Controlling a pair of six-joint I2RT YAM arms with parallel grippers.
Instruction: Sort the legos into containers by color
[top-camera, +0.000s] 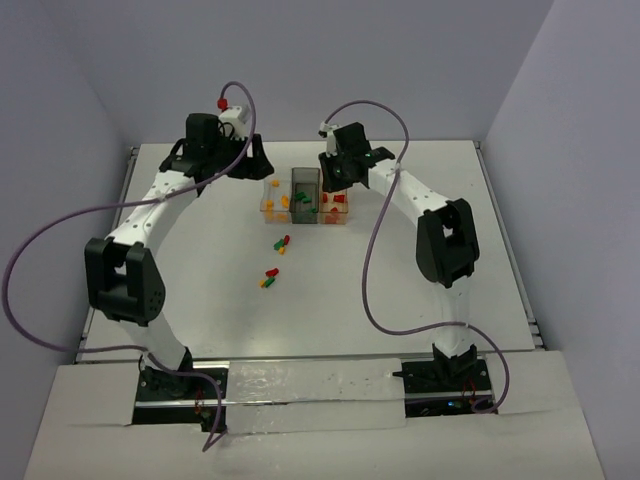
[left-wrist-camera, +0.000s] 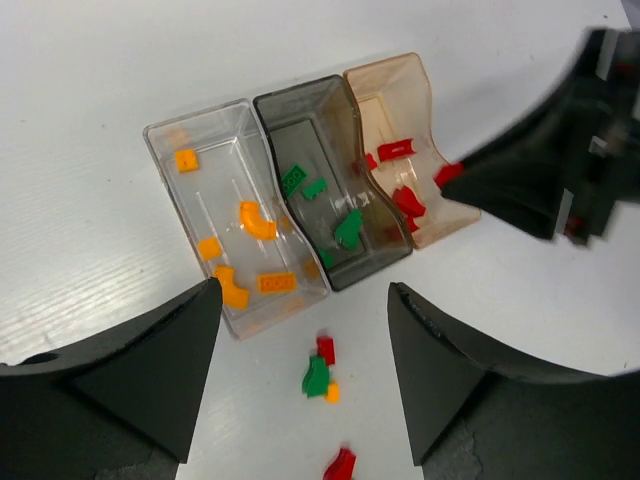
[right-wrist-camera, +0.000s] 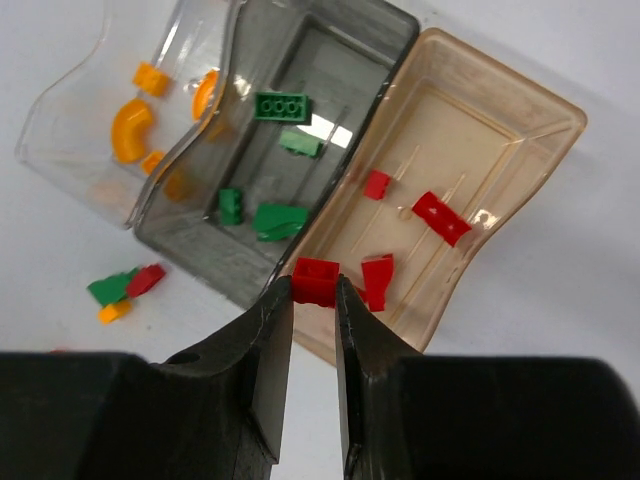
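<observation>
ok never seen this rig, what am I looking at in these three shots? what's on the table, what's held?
Two robot arms bolted at the near edge of a white table. The overhead shot is a fixed camera above and behind them; the other two come from cameras on each wrist, looking past the fingers.

On the table stand three joined bins: the clear bin holds orange bricks, the smoky grey bin green ones, the amber bin red ones. A few loose bricks lie on the table in front of them.

The right end effector is shut on a red brick over the amber bin's edge. The left end effector is open and empty high up by the back left of the clear bin.
</observation>
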